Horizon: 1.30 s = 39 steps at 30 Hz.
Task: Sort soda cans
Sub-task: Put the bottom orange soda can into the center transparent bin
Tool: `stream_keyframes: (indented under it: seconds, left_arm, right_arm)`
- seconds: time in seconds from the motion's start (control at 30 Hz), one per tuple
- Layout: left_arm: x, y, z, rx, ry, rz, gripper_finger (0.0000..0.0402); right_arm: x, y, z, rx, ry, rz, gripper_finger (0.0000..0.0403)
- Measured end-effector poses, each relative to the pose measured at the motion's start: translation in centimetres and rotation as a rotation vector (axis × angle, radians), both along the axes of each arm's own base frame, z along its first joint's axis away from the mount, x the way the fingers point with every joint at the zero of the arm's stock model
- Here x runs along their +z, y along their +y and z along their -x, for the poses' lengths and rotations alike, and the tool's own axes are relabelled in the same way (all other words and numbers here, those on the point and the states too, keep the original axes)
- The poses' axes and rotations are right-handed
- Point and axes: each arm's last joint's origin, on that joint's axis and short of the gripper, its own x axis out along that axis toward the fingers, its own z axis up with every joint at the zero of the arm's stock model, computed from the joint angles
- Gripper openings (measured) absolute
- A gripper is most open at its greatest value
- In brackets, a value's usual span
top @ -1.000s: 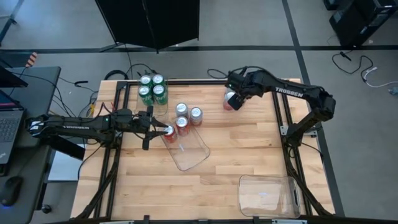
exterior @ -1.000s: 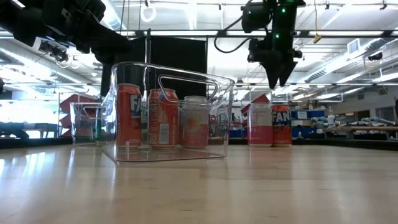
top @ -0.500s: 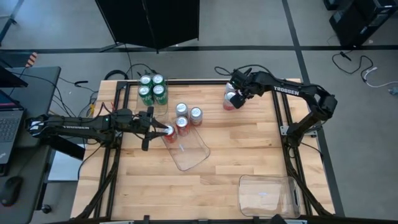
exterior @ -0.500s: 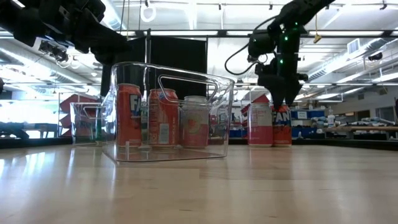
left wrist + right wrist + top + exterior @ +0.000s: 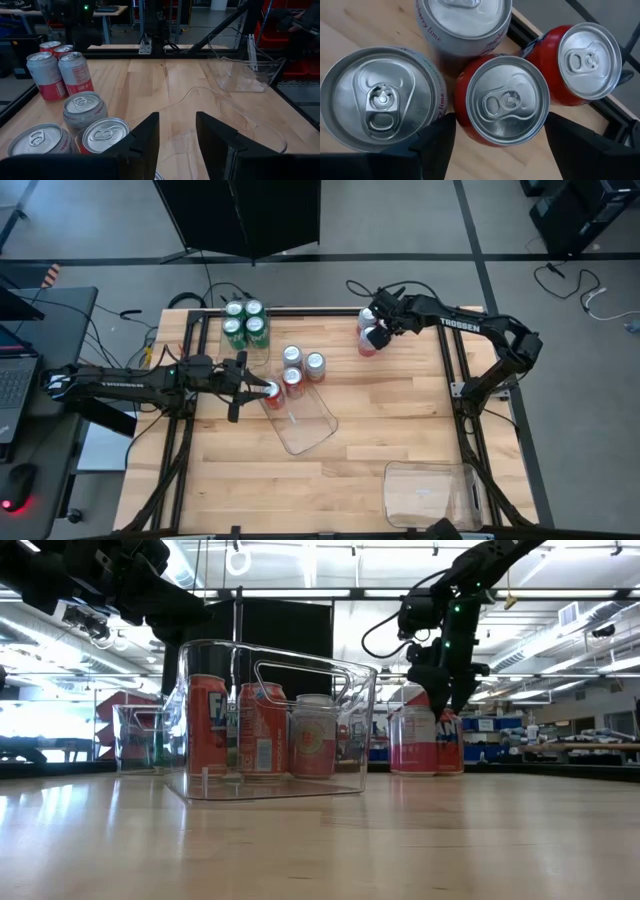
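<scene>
Two red and two silver-grey soda cans (image 5: 370, 340) stand in a cluster at the far right. My right gripper (image 5: 499, 120) points steeply down over them, open, its fingers on either side of one red can (image 5: 507, 100), apart from it as far as shows. Two silver-grey cans (image 5: 303, 360) and a red can (image 5: 292, 378) stand mid-table. Another red can (image 5: 272, 391) stands at the left end of a clear tray (image 5: 310, 425). My left gripper (image 5: 258, 387) hovers level above that end, its fingers a little apart with nothing between them.
Several green cans (image 5: 245, 322) stand together at the far left of the table. A second clear tray (image 5: 430, 492) sits at the near right corner. Bare wood lies between the two trays and along the near edge.
My right gripper has come down from above onto the far-right can cluster, and its fingers now stand around a red can's top.
</scene>
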Motion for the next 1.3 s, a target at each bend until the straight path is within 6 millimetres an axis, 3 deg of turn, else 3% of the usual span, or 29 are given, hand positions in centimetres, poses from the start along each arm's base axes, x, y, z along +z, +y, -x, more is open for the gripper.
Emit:
stream_keyframes:
  seconds: [0.47, 0.77, 1.1, 1.2, 1.3]
  left_arm:
    - [-0.1, 0.0, 0.0, 0.001, 0.009, 0.007, 0.0131]
    - [-0.2, 0.0, 0.0, 0.001, 0.021, 0.008, 0.0131]
    - [-0.2, 0.0, 0.0, 0.001, 0.022, 0.008, 0.0131]
    - [-0.2, 0.0, 0.0, 0.001, 0.022, 0.008, 0.0131]
    - [-0.2, 0.0, 0.0, 0.001, 0.018, 0.008, 0.0131]
  right_arm:
    - [0.3, -0.9, -0.5, -0.022, -0.102, 0.053, 0.0280]
    - [-0.1, -0.1, 0.0, -0.021, -0.077, 0.010, 0.0202]
    - [3.3, 2.1, 2.1, -0.016, -0.168, 0.011, 0.0094]
    - [4.2, 2.6, 2.3, -0.032, -0.216, 0.032, 0.0081]
    - [4.6, 2.9, 2.0, -0.010, -0.245, 0.052, 0.0092]
